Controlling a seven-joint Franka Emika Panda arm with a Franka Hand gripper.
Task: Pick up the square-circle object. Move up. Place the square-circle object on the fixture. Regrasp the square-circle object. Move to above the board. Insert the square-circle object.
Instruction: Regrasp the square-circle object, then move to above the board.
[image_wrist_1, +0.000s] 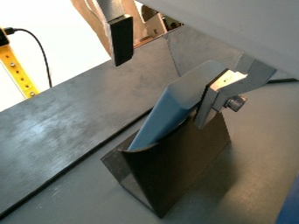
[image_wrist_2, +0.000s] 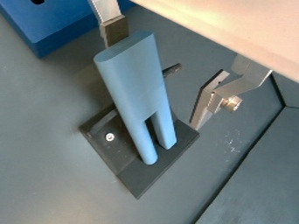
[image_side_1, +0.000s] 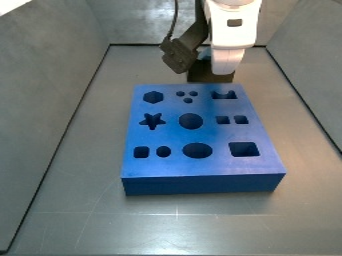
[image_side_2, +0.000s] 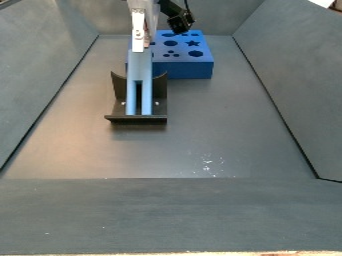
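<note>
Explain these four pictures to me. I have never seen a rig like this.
This is one robot arm. Its two-finger tool ends in flat silver plates. Two pictures come from cameras on the arm's wrist and two from cameras fixed beside the table. A small, elongated pale blue-grey block stands upright, propped in a dark L-shaped bracket on a base plate, called the fixture. Behind it lies a large blue slab with shaped holes, the board. The tool is open with a finger on either side of the block, and it holds nothing.
</note>
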